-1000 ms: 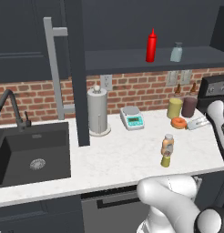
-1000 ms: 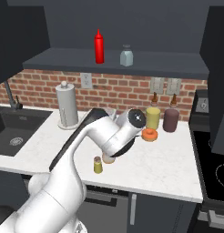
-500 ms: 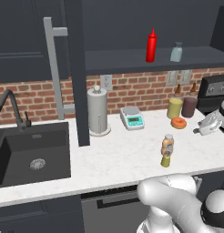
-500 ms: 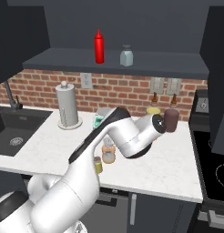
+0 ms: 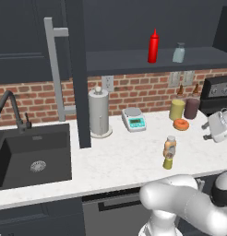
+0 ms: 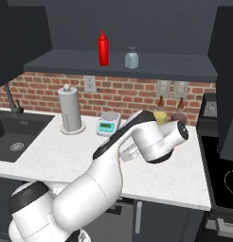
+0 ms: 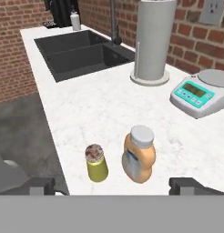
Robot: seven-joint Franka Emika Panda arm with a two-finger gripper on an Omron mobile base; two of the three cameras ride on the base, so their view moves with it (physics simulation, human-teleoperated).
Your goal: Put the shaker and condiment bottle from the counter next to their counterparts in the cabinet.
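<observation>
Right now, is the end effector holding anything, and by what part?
Nothing. The end effector is open, with the shaker and condiment bottle standing free on the counter.

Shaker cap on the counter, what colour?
Dark brownish and speckled, on the yellow-green shaker. Clearest in the hand view, beside the condiment bottle.

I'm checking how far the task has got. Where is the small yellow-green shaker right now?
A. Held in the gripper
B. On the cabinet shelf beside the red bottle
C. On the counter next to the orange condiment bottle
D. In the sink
C: the shaker stands on the counter beside the condiment bottle, untouched.
</observation>
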